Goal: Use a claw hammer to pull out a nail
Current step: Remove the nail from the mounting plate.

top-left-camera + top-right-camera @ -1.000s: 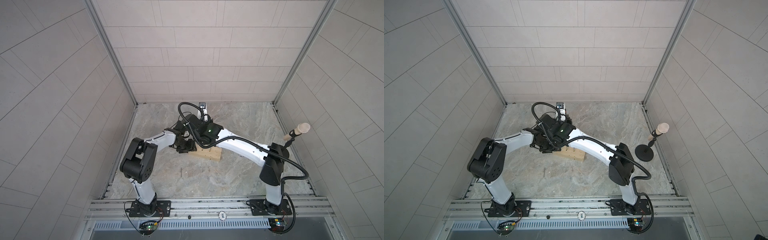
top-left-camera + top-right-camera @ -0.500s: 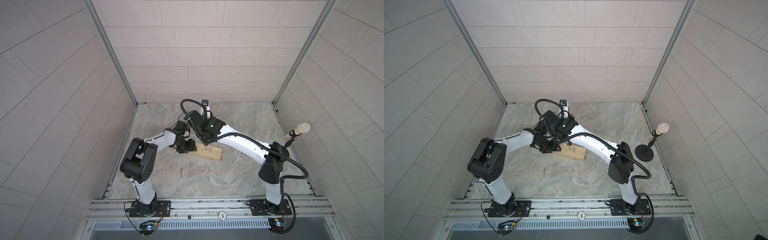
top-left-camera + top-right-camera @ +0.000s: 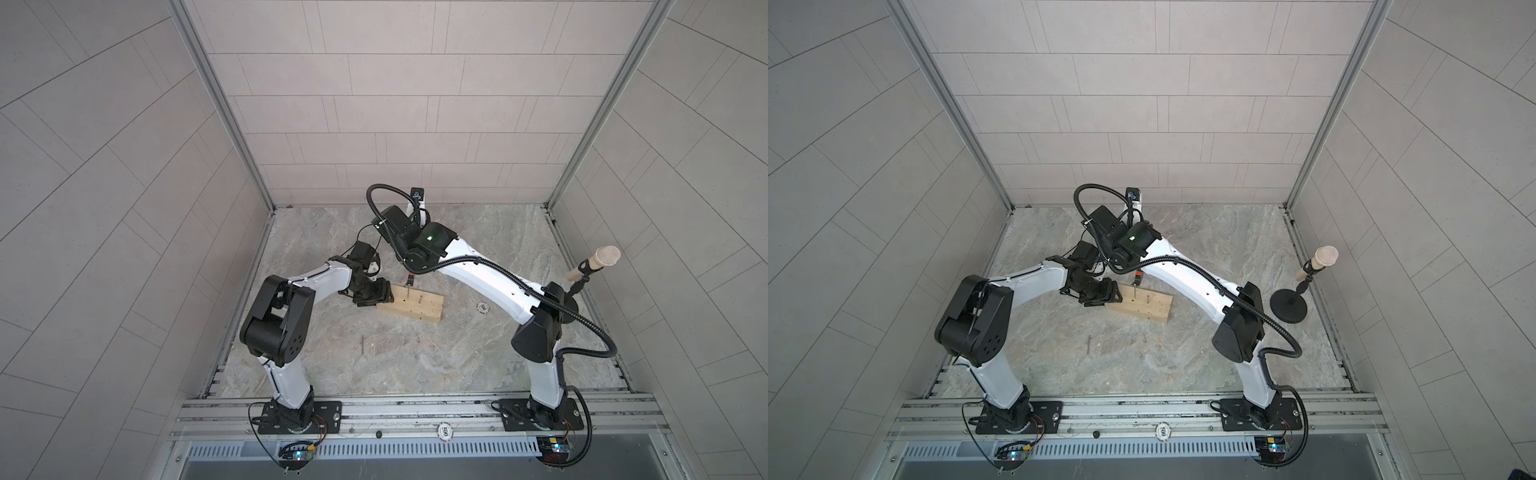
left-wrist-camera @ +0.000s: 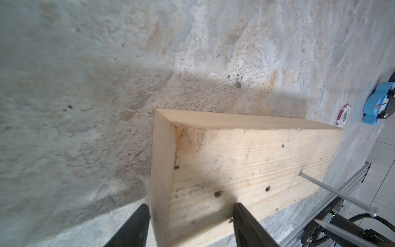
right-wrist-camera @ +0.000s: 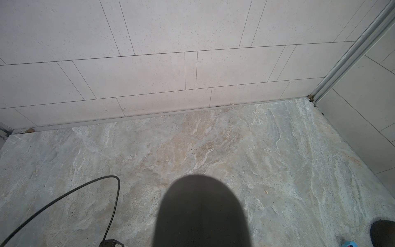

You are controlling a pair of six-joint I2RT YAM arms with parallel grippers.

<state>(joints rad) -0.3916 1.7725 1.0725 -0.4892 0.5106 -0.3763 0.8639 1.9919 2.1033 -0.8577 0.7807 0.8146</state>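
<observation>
- The claw hammer (image 3: pixel 410 278) hung head-down directly beneath the right gripper (image 3: pixel 409 266), which was pressed together on its handle; only a strip of orange-red shaft and a glint of steel showed under the wrist in both top views.
- The black handle end (image 5: pixel 201 213) was, I judged, the dark rounded shape close before the right wrist camera, so the hold sat high on the handle, far from the head.
- As a tool it looked stiff, head-heavy and smooth-shafted; a hold far from the head gives leverage but lets the head twist, so the pinch must be firm and square.
- Just under the hammer's head hung the nail (image 3: pixel 409 293), clear of the wooden block (image 3: pixel 415 309); a second nail (image 3: pixel 421 298) stood upright in the block, farther from the left gripper (image 4: pixel 190 205).
- The left gripper's fingers (image 4: pixel 136 224) were spread astride the block's near corner, one against the end face; bracing rather than pinching, by the look of it.
- A loose nail (image 3: pixel 363 345) lay on the floor (image 3: pixel 457 357), well apart from both grippers.
</observation>
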